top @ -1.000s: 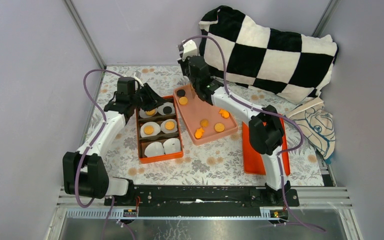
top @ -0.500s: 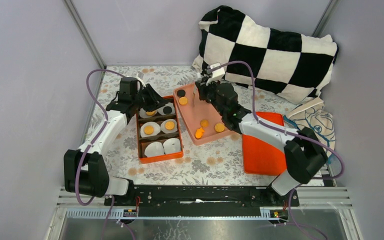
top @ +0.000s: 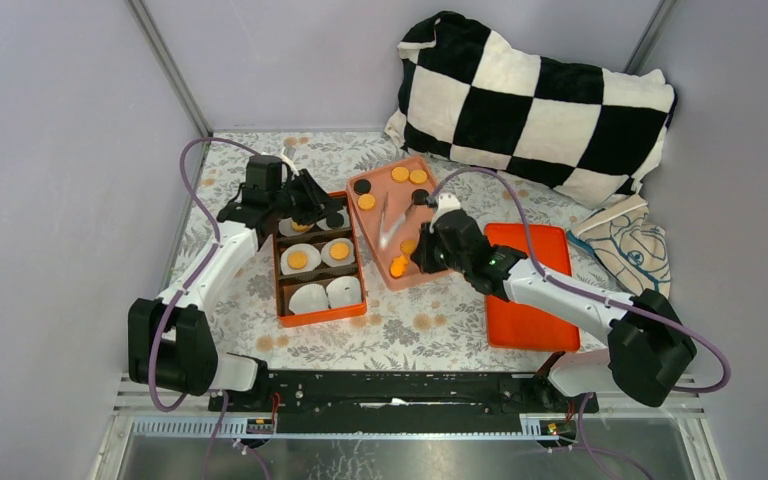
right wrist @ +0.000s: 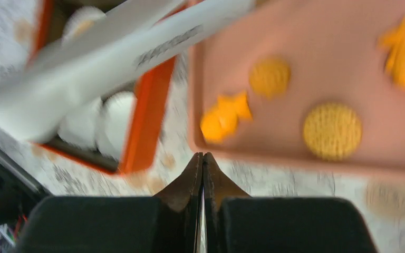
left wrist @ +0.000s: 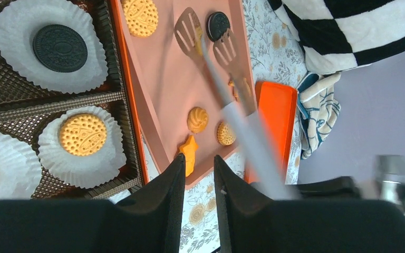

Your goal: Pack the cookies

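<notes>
Centre surface: pink tray (left wrist: pixel 158 79) with loose cookies (left wrist: pixel 198 119) and tongs (left wrist: pixel 232 95); more cookies in paper cups (left wrist: pixel 84 168) in box (top: pixel 320 315) left. Left tool (left wrist: pixel 198 161) over box's far end, narrowly parted, empty. Right tool (right wrist: pixel 203 155) at tray's near edge, closed, empty.

**What Sits Off to the Side**

A black-and-white checkered plush pillow (top: pixel 540 100) leans against the back wall. Below its right end lies a folded cream cloth with a blue line drawing (top: pixel 635 250), just beside a flat orange plastic lid (top: pixel 520 325) on the floral-patterned tablecloth (top: pixel 410 325).
</notes>
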Controlling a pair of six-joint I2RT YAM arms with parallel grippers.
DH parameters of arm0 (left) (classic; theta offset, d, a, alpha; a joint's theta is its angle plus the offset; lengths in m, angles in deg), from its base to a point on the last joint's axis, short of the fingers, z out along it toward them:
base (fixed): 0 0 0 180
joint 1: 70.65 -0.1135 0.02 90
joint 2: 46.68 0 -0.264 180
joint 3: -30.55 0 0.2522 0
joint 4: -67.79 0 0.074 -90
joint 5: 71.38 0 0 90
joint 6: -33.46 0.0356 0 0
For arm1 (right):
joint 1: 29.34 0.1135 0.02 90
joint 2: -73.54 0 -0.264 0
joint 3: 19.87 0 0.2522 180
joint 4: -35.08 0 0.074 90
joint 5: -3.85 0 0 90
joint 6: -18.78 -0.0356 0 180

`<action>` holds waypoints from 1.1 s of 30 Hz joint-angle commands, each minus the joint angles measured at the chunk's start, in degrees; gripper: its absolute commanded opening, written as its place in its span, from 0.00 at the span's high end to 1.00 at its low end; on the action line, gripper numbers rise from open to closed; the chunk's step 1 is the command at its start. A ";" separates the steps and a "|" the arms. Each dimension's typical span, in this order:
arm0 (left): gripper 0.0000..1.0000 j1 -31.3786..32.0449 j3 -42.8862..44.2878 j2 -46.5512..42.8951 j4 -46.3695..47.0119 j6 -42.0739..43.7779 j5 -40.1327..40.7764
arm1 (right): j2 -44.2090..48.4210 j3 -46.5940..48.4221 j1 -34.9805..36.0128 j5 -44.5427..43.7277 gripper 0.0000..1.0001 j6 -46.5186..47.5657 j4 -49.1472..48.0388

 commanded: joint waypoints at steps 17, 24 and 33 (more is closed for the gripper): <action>0.69 2.52 -0.70 -1.27 3.90 -0.24 0.34 | 1.71 7.34 2.75 0.69 0.47 -4.88 25.97; 0.69 2.52 -1.36 -2.85 3.39 0.22 0.32 | -10.16 11.26 6.08 0.34 0.46 -5.88 27.23; 0.69 2.52 -2.28 -4.32 3.20 1.07 -0.57 | -21.16 19.65 8.85 -4.57 0.38 -7.33 30.07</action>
